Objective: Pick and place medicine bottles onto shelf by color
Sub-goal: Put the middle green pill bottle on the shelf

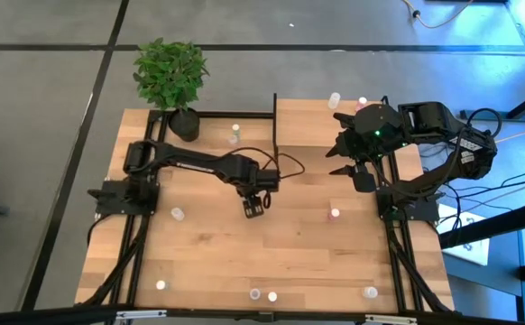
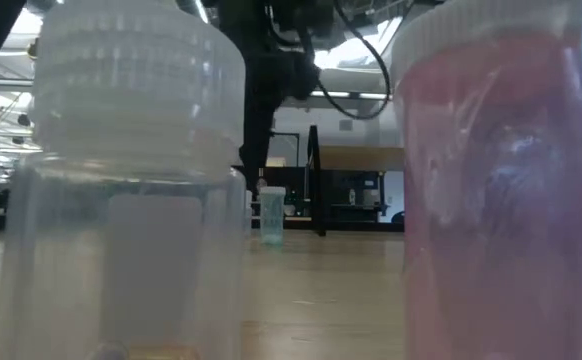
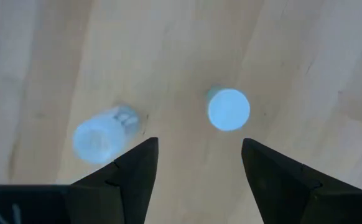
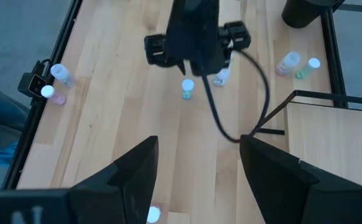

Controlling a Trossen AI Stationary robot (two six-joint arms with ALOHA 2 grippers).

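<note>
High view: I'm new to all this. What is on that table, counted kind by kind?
Robot arms: 2
Potted plant: 1
Shelf: 1
Medicine bottles: 12, counting the 2 under the left gripper that its wrist view shows
Total: 16

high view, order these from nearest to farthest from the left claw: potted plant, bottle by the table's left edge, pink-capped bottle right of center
1. Pink-capped bottle, on the right side of the left claw, toward the right arm.
2. Bottle by the left edge, on the claw's other side; close to the first in distance, so this ranking is tentative.
3. Potted plant, at the table's far left corner, clearly farthest.
</note>
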